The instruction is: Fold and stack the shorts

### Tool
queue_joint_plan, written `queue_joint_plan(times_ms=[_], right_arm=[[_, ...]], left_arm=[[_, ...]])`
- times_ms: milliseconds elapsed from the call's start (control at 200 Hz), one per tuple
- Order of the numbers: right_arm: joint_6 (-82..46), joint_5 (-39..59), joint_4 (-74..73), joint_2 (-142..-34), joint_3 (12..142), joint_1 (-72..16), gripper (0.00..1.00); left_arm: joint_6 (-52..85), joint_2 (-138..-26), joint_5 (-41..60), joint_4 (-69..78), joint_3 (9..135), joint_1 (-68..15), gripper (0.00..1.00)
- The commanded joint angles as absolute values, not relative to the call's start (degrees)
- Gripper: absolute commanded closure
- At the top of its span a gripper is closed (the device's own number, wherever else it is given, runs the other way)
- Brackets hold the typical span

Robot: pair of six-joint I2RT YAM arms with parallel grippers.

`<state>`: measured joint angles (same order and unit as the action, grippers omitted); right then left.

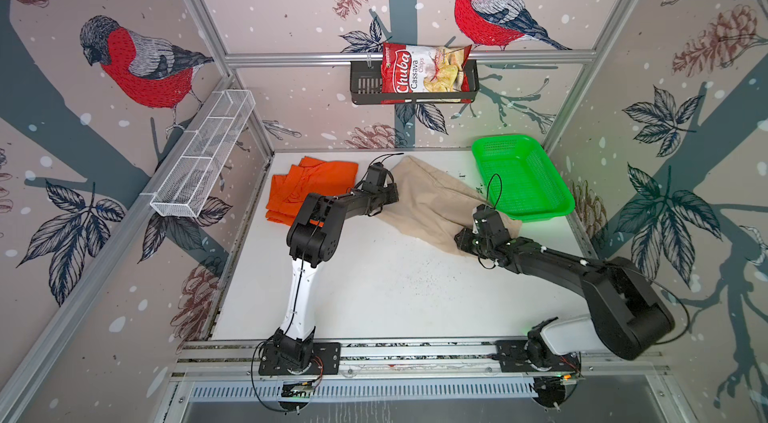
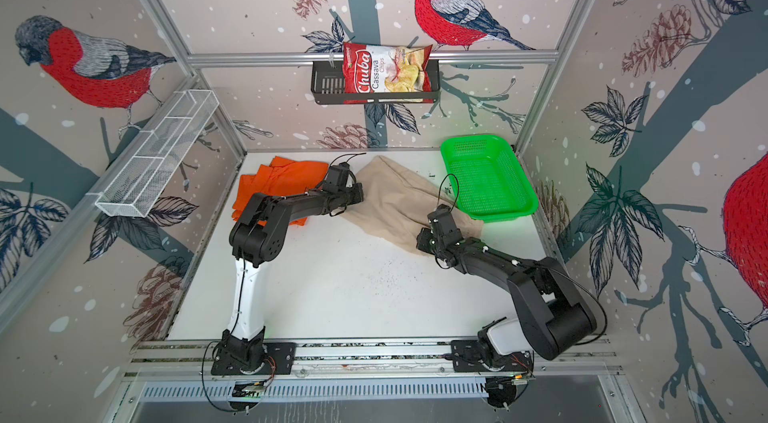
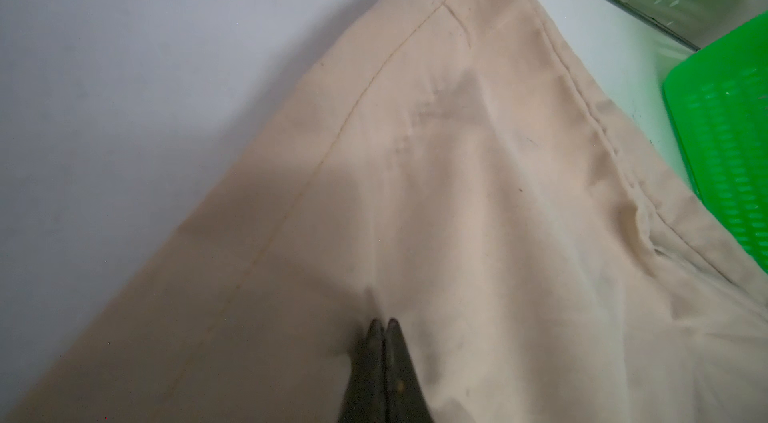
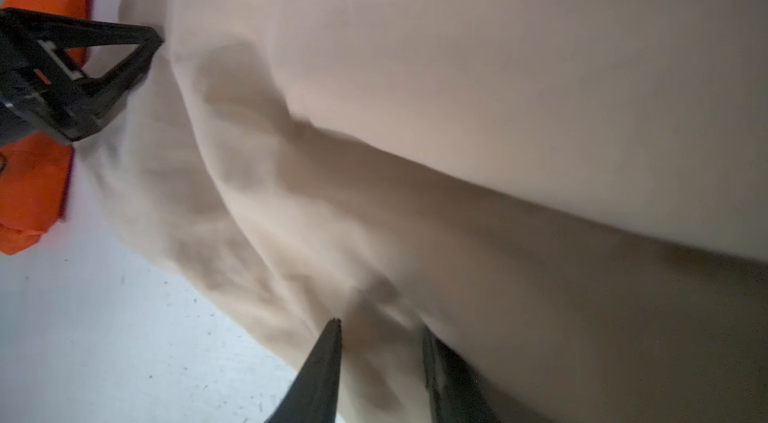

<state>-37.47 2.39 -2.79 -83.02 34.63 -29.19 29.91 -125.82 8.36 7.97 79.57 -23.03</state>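
The beige shorts lie spread on the white table, one end against the green basket. The orange shorts lie folded at the back left. My left gripper is at the beige shorts' left edge. Its fingertips are pressed together on a small pucker of the beige cloth. My right gripper is at the shorts' near right corner, with a bunch of beige cloth filling the gap between its fingers. In the right wrist view the left gripper touches the cloth edge beside the orange shorts.
A green mesh basket stands at the back right, touching the beige shorts. A chips bag sits in a black rack on the back wall. A white wire rack hangs on the left wall.
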Motion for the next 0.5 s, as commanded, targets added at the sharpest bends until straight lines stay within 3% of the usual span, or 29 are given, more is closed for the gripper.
queue_joint_plan(times_ms=[0,215,430,495], right_arm=[[-35.6,1.9,-3.3,-84.6,34.7,-29.3,0.65],[-37.2,4.6,3.2,-80.2,26.4,-31.7,0.65],[-38.9,6.7,11.8,-65.4,22.5,-33.8,0.63],[-38.6,7.7,12.8,-60.5,24.1,-33.8,0.61]], left_arm=[[29.3,-122.6,5.0,2.6,73.7,-22.8,1.00],[31.5,-109.7,2.1,6.4,54.9,-23.3,1.00],[36.2,-92.8,0.9,8.3,36.3,-25.6,1.00],[37.0,-87.2,1.1,7.1,33.8,-26.6,0.90]])
